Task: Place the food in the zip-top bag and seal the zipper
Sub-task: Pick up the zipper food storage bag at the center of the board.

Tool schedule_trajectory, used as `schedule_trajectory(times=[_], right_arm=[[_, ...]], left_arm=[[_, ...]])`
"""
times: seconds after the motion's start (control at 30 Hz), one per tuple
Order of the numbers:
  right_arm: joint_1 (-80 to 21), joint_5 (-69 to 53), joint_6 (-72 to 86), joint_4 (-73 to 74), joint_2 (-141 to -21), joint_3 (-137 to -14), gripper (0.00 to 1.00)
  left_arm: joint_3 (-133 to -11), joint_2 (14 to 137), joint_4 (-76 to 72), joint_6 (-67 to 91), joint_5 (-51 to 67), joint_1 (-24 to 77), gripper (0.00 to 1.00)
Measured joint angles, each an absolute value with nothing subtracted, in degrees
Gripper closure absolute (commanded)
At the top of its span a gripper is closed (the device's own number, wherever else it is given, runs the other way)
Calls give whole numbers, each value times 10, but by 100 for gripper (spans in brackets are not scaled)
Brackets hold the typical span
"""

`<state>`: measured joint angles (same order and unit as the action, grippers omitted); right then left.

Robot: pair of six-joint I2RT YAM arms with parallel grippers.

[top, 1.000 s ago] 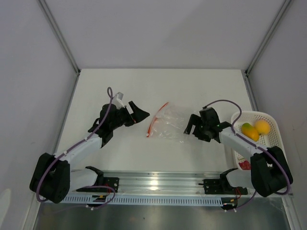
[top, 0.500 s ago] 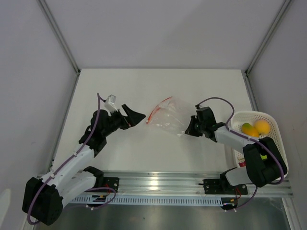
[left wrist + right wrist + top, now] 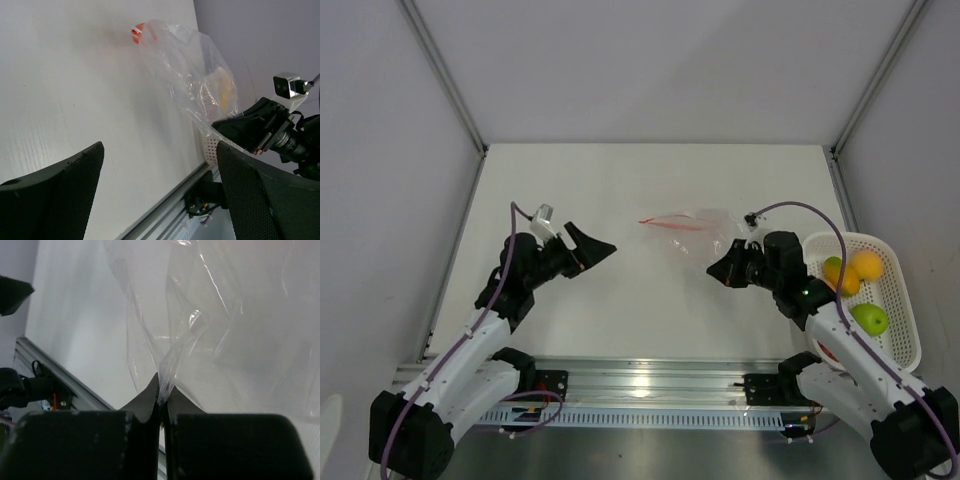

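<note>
Clear crinkly zip-top bag (image 3: 698,226) with orange-red zipper strip (image 3: 670,222) is pinched between the right gripper's (image 3: 161,396) closed fingers, while the left gripper (image 3: 600,244) gapes empty, apart from it.

Overhead view: even, diffuse light is falling from above, and the white counter (image 3: 650,180) is reading bright without blown-out areas. Only faint, soft shadows are lying beneath the arms. A glare patch is showing on the metal rail (image 3: 640,388). Left wrist view: the fingers (image 3: 55,195) of the left hand (image 3: 159,155) are rendering dark and slightly soft in the foreground, while the zip-top bag (image 3: 195,80) is catching white highlights. Right wrist view: the right hand (image 3: 161,395) is appearing as a near-black silhouette, and bag creases are glinting sharply.
</note>
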<state>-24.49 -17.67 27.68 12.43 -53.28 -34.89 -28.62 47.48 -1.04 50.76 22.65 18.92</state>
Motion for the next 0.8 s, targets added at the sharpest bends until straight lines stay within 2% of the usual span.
schedule_trajectory(times=[0.17, 0.43, 0.6, 0.8], right_arm=[[-237, -243, 269, 165, -449, -349, 100], [-234, -349, 295, 182, -398, -349, 100], [-234, -403, 331, 183, -396, -362, 100], [-231, -447, 396, 173, -389, -389, 100]], left_arm=[[-286, 449, -7, 556, 246, 182, 10], [-278, 422, 2, 595, 247, 174, 11], [-242, 399, -51, 581, 268, 171, 20], [-184, 362, -152, 554, 300, 171, 25]])
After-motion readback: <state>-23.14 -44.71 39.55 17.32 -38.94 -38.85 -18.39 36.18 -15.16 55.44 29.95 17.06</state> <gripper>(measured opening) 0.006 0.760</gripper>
